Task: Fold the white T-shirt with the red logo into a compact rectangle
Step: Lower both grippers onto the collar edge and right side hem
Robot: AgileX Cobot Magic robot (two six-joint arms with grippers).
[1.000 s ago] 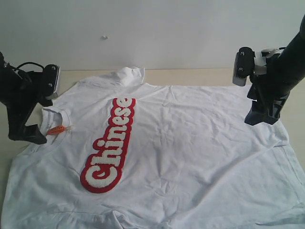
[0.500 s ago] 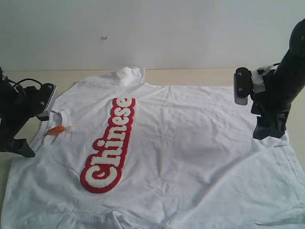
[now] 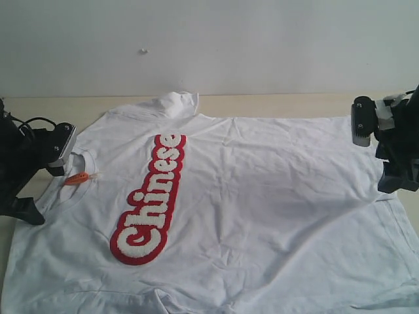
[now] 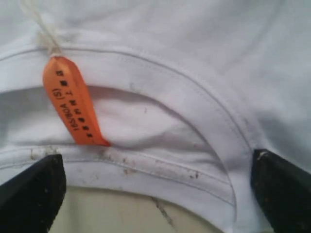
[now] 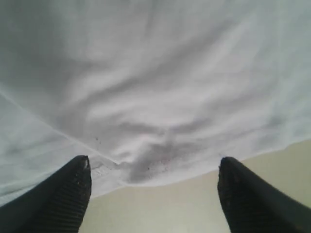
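Note:
The white T-shirt (image 3: 262,196) lies spread flat on the table, chest up, with the red logo (image 3: 152,196) reading "Chinese" running along its left half. An orange tag (image 3: 77,177) hangs at the collar (image 3: 72,157). My left gripper (image 3: 26,212) sits low at the collar edge, open; in the left wrist view the collar (image 4: 160,165) and orange tag (image 4: 73,104) lie just ahead of its spread fingers (image 4: 34,189). My right gripper (image 3: 396,183) is open at the shirt's right hem; the hem (image 5: 160,160) lies between its fingertips (image 5: 73,194).
The beige table (image 3: 275,104) shows bare behind the shirt and under both grippers (image 5: 160,208). A white wall (image 3: 209,46) rises at the back. One sleeve (image 3: 173,103) bunches at the far edge.
The right arm has swung right and down to the shirt's right edge. The left arm has dropped lower and further left beside the collar. The shirt has not moved.

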